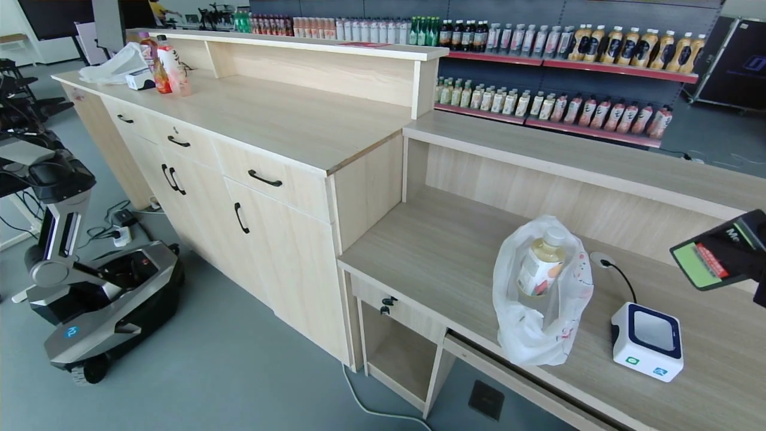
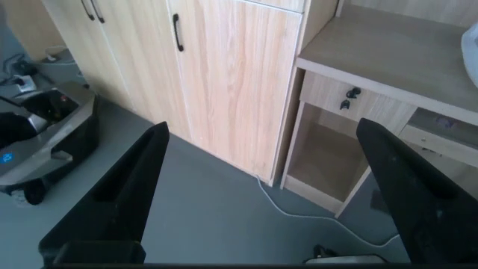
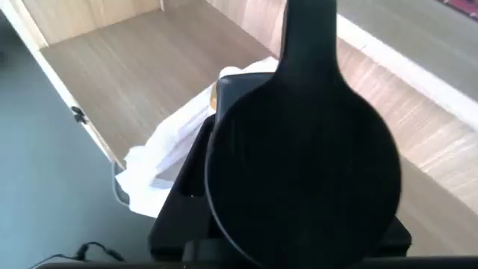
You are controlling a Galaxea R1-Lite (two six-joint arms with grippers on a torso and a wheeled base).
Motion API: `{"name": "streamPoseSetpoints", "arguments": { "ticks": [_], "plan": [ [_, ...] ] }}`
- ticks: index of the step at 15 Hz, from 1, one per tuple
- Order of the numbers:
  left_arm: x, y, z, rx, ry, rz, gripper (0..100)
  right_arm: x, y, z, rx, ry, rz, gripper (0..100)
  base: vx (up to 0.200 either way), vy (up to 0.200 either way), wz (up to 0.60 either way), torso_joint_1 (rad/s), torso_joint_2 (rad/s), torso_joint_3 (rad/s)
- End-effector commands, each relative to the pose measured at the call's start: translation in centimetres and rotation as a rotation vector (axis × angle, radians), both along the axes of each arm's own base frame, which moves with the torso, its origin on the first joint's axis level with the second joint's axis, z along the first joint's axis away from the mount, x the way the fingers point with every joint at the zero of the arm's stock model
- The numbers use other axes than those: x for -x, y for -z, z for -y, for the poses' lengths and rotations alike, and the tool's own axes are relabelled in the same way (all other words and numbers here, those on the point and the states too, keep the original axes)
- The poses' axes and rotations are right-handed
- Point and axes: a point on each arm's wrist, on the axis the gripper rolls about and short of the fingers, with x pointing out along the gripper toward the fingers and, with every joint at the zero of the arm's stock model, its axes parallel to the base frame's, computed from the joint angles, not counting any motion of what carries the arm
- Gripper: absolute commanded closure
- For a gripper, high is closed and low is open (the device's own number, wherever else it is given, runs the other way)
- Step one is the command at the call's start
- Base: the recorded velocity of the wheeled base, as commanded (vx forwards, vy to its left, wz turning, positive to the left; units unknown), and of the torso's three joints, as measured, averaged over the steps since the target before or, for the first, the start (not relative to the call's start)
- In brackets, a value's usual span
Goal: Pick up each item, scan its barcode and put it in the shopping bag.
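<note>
Head view: right gripper [image 1: 759,272] clamped on dark box [image 1: 712,254], raised near scanner [image 1: 647,348]; left gripper [image 2: 263,128] spread apart

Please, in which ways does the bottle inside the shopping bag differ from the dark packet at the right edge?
The bottle stands upright in the shopping bag on the desk; the dark packet is in the air, tilted. The bottle is round and pale; the dark packet is flat, with a green and red face. The bottle is left of the scanner, the dark packet right of it.
</note>
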Motion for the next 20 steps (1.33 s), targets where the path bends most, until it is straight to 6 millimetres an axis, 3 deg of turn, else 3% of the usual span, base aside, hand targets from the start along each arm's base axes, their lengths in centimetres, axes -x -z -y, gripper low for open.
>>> {"name": "streamPoseSetpoints", "arguments": {
  "ticks": [1, 3, 6, 10, 13, 20],
  "plan": [
    [0.0, 0.0, 0.0, 0.0, 0.0, -0.002, 0, -4.1, 1.3, 1.8, -0.277, 0.048, -0.149, 100, 0.0, 0.0, 0.0, 0.0, 0.0, 0.0],
    [0.0, 0.0, 0.0, 0.0, 0.0, -0.001, 0, -5.5, 3.0, 3.5, -0.382, 0.139, -0.225, 100, 0.0, 0.0, 0.0, 0.0, 0.0, 0.0],
    [0.0, 0.0, 0.0, 0.0, 0.0, -0.001, 0, -5.4, 6.1, 6.9, -0.511, 0.296, -0.369, 100, 0.0, 0.0, 0.0, 0.0, 0.0, 0.0],
    [0.0, 0.0, 0.0, 0.0, 0.0, -0.001, 0, -6.7, 7.7, 9.5, -0.595, 0.373, -0.442, 100, 0.0, 0.0, 0.0, 0.0, 0.0, 0.0],
    [0.0, 0.0, 0.0, 0.0, 0.0, -0.001, 0, -7.8, 7.4, 10.0, -0.671, 0.305, -0.438, 100, 0.0, 0.0, 0.0, 0.0, 0.0, 0.0],
    [0.0, 0.0, 0.0, 0.0, 0.0, -0.001, 0, -8.9, 9.3, 10.5, -0.656, 0.22, -0.483, 100, 0.0, 0.0, 0.0, 0.0, 0.0, 0.0]
  ]
}}
